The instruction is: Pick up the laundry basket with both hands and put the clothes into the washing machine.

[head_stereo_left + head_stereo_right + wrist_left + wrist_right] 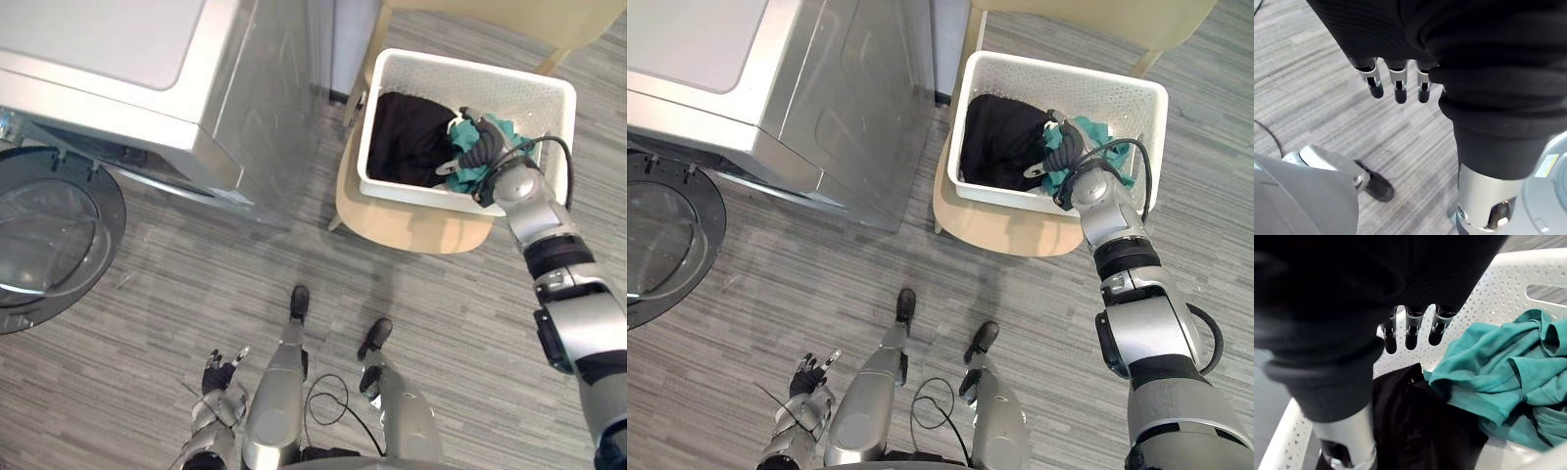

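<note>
The white laundry basket (460, 70) stands on a light wooden chair (411, 223) at the upper right. Inside it lie a black garment (407, 137) and a teal garment (1498, 377). My right hand (477, 147) reaches over the basket's near rim and hovers inside, above the teal cloth. Its fingers (1410, 333) are straight and hold nothing. My left hand (223, 377) hangs low at the lower left, far from the basket. Its fingers (1398, 83) are relaxed over the floor.
The silver washing machine (147, 78) stands at the upper left, its round glass door (49, 235) swung open towards me. Grey plank floor lies between the machine and the chair.
</note>
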Controlling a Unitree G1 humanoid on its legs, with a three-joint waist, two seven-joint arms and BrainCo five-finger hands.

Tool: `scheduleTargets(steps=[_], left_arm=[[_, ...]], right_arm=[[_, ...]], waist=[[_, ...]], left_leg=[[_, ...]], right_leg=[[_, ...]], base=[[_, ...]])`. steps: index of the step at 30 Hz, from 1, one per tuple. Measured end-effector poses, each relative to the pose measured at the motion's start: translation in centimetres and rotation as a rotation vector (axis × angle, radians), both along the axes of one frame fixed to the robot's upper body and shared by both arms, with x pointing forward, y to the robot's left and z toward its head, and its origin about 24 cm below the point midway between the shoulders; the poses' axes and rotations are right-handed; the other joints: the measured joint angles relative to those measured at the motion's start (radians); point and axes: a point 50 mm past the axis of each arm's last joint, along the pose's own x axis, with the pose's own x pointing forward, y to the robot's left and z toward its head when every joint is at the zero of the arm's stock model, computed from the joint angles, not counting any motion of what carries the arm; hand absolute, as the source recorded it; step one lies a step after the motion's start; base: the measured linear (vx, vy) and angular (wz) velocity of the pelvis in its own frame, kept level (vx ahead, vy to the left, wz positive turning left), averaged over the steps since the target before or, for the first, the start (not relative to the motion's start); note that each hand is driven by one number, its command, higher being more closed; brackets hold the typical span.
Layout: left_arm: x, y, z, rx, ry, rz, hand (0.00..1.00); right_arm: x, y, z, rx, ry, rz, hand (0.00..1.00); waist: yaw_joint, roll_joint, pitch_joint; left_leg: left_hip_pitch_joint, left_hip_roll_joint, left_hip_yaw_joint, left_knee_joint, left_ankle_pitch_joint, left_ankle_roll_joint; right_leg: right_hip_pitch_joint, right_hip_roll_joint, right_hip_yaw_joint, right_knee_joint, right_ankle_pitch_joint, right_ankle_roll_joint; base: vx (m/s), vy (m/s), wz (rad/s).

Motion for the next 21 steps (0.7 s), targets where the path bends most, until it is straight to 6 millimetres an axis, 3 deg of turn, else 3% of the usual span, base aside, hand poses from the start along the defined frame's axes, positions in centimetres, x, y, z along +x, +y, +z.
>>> scheduleTargets(steps=[5,8,13,18,21], left_arm=[[0.7,-0.3,0.5,-0.001,-0.033,-0.022,0.0],[1.1,-0.4,0.7,-0.015,-0.047,-0.013,0.0],[2.2,-0.4,1.4,-0.035,-0.1,0.009,0.0],[3.3,-0.9,2.7,-0.055,-0.176,0.013,0.0],[3.4,-1.6,2.6,-0.087,-0.183,0.022,0.0]], right_arm=[[0.5,0.1,-1.0,0.029,0.061,-0.031,0.0],[0.9,-0.1,-0.5,0.042,0.077,-0.061,0.0],[1.4,-0.5,2.0,0.061,0.053,-0.103,0.0],[1.1,-1.7,5.7,0.055,-0.037,-0.15,0.0],[1.3,-1.1,6.4,0.02,-0.047,-0.138,0.0]], waist=[[0.007,-0.002,0.006],[0.01,-0.001,0.011],[0.017,0.003,0.02],[0.038,0.023,0.034],[0.039,0.025,0.035]], left_leg=[[-0.014,0.001,-0.01,-0.03,0.02,-0.002],[-0.031,0.002,-0.014,-0.029,0.02,-0.002],[-0.072,0.002,-0.024,-0.031,0.03,-0.007],[-0.117,0.012,-0.032,-0.036,0.042,-0.017],[-0.125,0.015,-0.026,-0.039,0.044,-0.019]], right_leg=[[-0.025,0.003,-0.002,-0.003,0.003,-0.003],[-0.032,0.01,-0.006,-0.024,0.018,-0.007],[-0.064,0.011,-0.016,-0.034,0.024,-0.006],[-0.103,0.019,-0.036,-0.033,0.024,-0.006],[-0.118,0.02,-0.034,-0.031,0.024,-0.006]], base=[[0.02,-0.007,0.0],[0.0,0.0,0.0],[0.0,0.003,0.03],[0.0,-0.001,0.03],[0.01,0.006,-0.04]])
